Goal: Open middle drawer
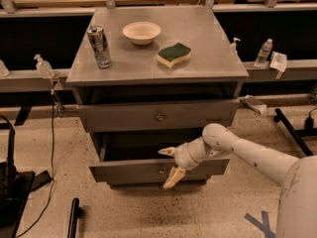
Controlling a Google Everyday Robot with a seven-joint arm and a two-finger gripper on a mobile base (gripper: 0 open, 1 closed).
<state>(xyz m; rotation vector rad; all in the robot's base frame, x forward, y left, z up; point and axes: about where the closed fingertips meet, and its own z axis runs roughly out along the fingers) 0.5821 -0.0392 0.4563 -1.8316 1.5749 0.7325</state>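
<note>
A speckled floor (124,212) surrounds a grey metal cabinet (124,115). On its top surface (208,48), above the end effector (170,165), sit a silver can (100,46), a white bowl (142,32) and a green-and-yellow sponge (174,54). The grey metal middle drawer (124,171) stands pulled out, just behind the released end effector, whose spread fingers straddle its front.

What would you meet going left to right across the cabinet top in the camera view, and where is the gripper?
Can → bowl → sponge. The gripper, fingers open, is lower down, at the front of the pulled-out middle drawer.
</note>
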